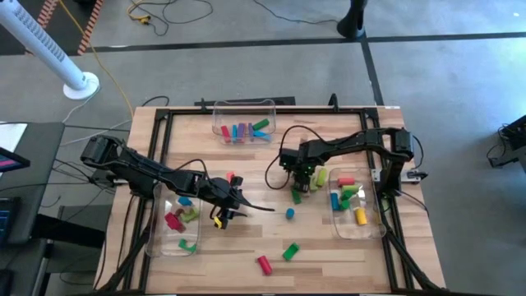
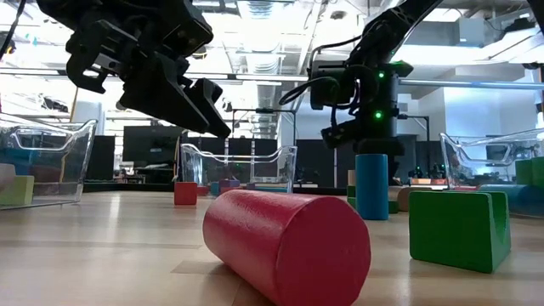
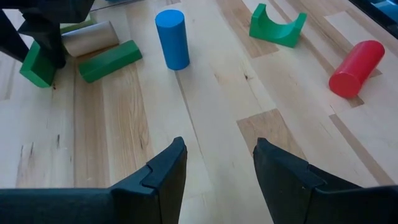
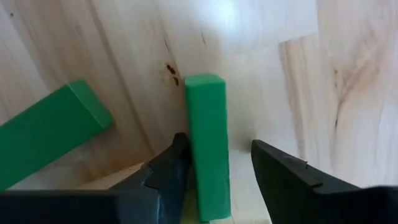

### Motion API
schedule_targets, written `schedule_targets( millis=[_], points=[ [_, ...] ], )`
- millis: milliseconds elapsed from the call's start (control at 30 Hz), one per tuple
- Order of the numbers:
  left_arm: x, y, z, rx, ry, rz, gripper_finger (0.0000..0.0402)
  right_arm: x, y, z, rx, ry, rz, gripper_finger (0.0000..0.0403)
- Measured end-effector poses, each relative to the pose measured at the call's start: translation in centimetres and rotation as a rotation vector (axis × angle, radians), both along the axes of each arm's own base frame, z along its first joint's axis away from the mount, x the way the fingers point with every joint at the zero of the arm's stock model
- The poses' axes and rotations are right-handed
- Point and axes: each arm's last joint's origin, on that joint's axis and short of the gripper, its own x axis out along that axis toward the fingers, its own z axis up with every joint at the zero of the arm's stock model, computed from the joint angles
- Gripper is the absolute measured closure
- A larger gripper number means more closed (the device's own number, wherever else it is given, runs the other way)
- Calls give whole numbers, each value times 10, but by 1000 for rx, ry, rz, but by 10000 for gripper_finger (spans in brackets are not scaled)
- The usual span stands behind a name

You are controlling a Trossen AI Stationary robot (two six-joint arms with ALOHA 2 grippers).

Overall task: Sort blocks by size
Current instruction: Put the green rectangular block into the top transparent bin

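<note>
My right gripper (image 1: 304,181) points down, open, over a cluster of blocks right of the table's middle. Its fingers (image 4: 214,171) stand on either side of a narrow green block (image 4: 207,134) that lies on the wood. A green bar (image 4: 50,134) lies beside it, and a tan cylinder (image 3: 90,38) is close by. My left gripper (image 1: 238,207) hangs open above bare table, fingers (image 3: 217,174) empty. Loose on the table are a standing blue cylinder (image 1: 289,213), a green arch (image 1: 290,251) and a lying red cylinder (image 1: 264,264). My right gripper comes at the narrow green block from above, with the fingers across its width. One finger (image 4: 169,169) stands right against the block's long side (image 4: 191,155); I cannot tell whether it touches. The other finger (image 4: 280,171) is clear of it, with wood showing between.
Three clear bins hold sorted blocks: one at the far middle (image 1: 244,108), one at the left (image 1: 161,247) beside my left arm, one at the right (image 1: 371,233). The table's near middle around the red cylinder and the arch is open wood.
</note>
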Motion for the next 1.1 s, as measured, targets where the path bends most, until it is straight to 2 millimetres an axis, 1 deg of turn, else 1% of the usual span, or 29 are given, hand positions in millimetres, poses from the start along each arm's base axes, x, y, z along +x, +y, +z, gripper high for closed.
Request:
schedule_targets(
  millis=[133,367,400,600,700,800,933,1100],
  points=[
    [0,0,0,0,1,0,223,0,3,0,-3,2,11,225],
    [0,0,0,1,1,0,223,1,9,0,-16,8,45,316],
    [0,0,0,0,1,0,223,1,10,0,-19,9,54,323],
    [0,0,0,23,-4,-16,223,3,19,2,-25,-9,84,323],
    [0,0,0,49,-16,-27,223,2,24,9,-24,-39,81,320],
    [1,0,2,82,-39,-31,223,1,29,23,-27,-91,80,313],
    [2,1,3,132,-65,-35,223,-2,39,43,-33,-181,92,313],
    [3,1,4,170,-78,-60,223,-3,57,70,-33,-337,129,313]
  ],
)
